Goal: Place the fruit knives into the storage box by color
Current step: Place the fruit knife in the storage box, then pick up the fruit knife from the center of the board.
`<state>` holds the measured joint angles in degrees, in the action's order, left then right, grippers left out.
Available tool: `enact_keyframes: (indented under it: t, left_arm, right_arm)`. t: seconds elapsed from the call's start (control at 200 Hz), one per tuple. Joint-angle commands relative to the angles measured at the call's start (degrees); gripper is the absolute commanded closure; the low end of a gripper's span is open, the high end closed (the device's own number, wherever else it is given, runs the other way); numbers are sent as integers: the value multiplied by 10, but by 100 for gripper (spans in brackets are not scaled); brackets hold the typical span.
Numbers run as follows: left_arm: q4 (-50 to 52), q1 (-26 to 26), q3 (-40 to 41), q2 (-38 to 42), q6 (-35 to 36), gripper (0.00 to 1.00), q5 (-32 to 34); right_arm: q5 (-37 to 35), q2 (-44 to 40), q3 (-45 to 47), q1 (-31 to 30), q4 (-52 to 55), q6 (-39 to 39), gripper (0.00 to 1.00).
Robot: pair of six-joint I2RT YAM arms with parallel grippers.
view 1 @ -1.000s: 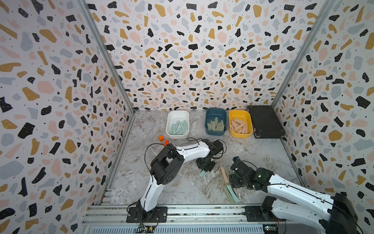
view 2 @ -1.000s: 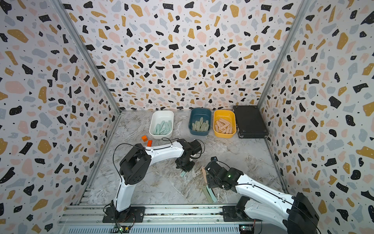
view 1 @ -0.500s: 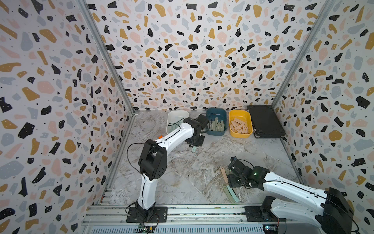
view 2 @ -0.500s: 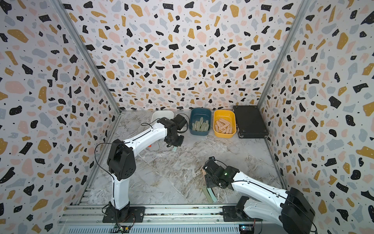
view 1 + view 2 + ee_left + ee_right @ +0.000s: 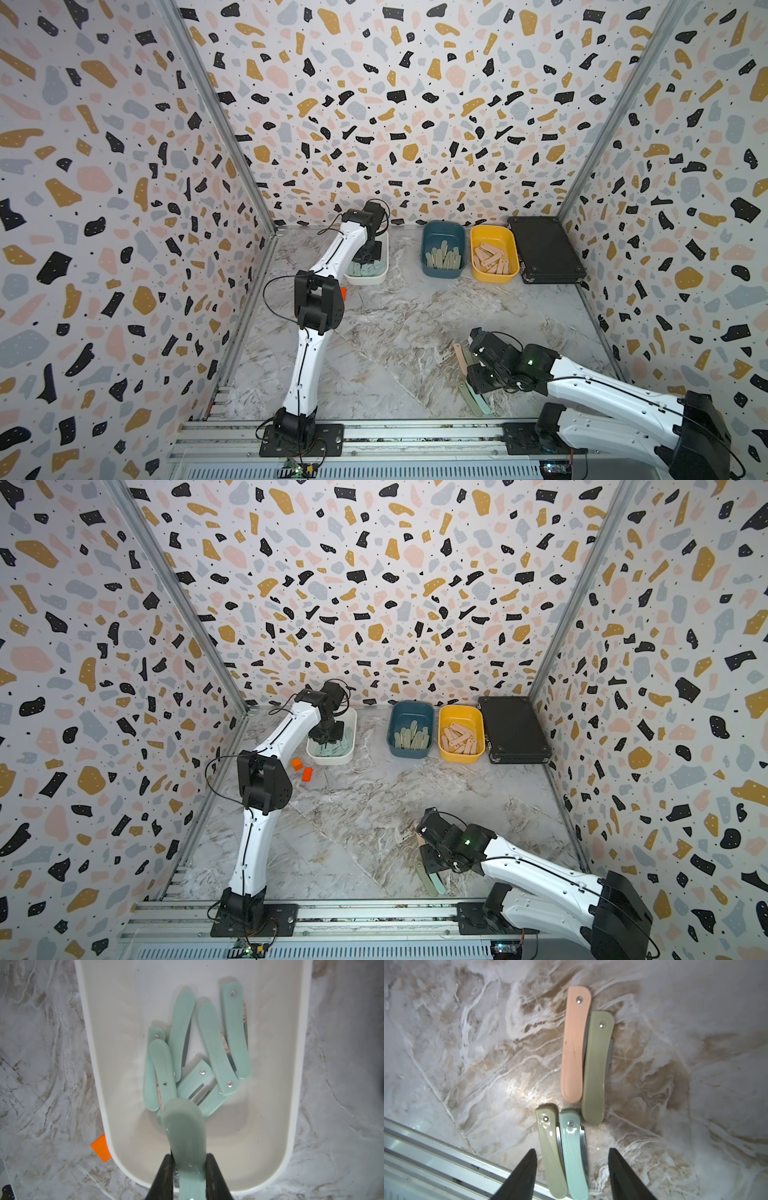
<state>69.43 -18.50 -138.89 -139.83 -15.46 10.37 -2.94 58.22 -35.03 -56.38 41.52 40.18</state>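
left wrist view: left claw is clamped across the narrow width of the held mint knife, toward one end, the rest hanging out over the white tub, above the loose mint knives piled inside. right claw is open, holding nothing, jaws straddling a sage knife and a mint knife lying side by side, touching, on the table; a pink knife and a second sage knife lie just beyond, also touching. teal tub holds sage ones, yellow tub pink ones. knives look light, stiff, glossy plastic, probably slippery and thin, so best pinched across the width at mid-handle; a folded blade edge shows along one side. closing on the pair as it lies would likely grab both, so one needs singling out. metal rail at the table edge runs right beside that pair, little room there; plenty of bare table toward the tubs. white tub walls stand well clear of the held knife; an orange block sits just outside it.
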Motion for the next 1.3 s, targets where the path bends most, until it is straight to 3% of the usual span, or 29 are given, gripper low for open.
enact_keyframes:
  t: [0.0,0.14,0.225,0.37,0.431,0.646,0.911,1.041,1.191,1.297]
  left_arm:
    - [34,5,-36,-29,20,78,5]
    - [68,4,-40,-10,15,49,-14]
    - [44,-2,33,64,0,26,-50]
    - [-28,-16,210,214,-25,0,-118]
    - [-66,-30,286,269,-26,1,-133]
    - [-111,-63,465,367,-42,1,-194]
    - [-138,-83,535,389,-54,1,-220]
    - [-146,-86,549,397,-55,1,-222]
    - [-151,-86,559,403,-59,1,-231]
    - [-161,-86,562,412,-67,1,-244]
  right_arm:
    - [-7,15,0,-23,17,11,48]
    - [-19,42,-2,-84,12,25,54]
    - [-29,55,-1,-105,13,36,55]
    - [-39,75,8,-127,1,48,62]
    - [-40,87,11,-133,-11,50,68]
    - [-51,149,7,-148,-43,55,68]
    - [-83,204,-1,-147,-42,70,59]
    - [-91,233,-19,-148,-28,72,79]
    - [-106,218,-43,-140,-12,56,89]
    - [-101,209,-79,-103,-5,20,94]
